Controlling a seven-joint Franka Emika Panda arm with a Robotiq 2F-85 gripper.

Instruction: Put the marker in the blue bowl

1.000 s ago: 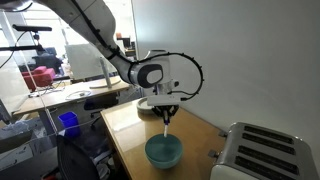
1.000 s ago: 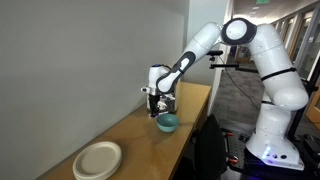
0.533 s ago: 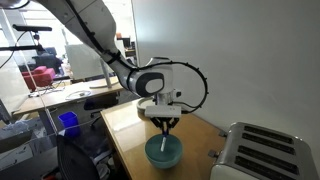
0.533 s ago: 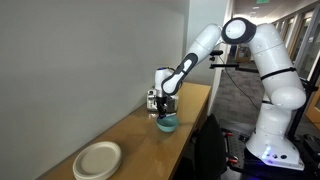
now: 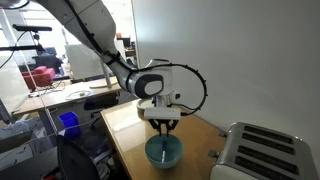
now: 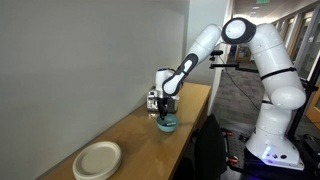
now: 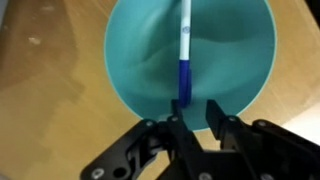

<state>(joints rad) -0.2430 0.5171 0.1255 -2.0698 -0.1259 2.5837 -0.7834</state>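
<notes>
Wrist view shows the gripper [image 7: 195, 110] opening, with the marker [image 7: 184, 55] released into the blue bowl [image 7: 130, 70], so placing looks done.

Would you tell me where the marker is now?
In the wrist view, the thin blue-and-white marker rests below the opening pincer, in the round teal-blue bowl.
</notes>
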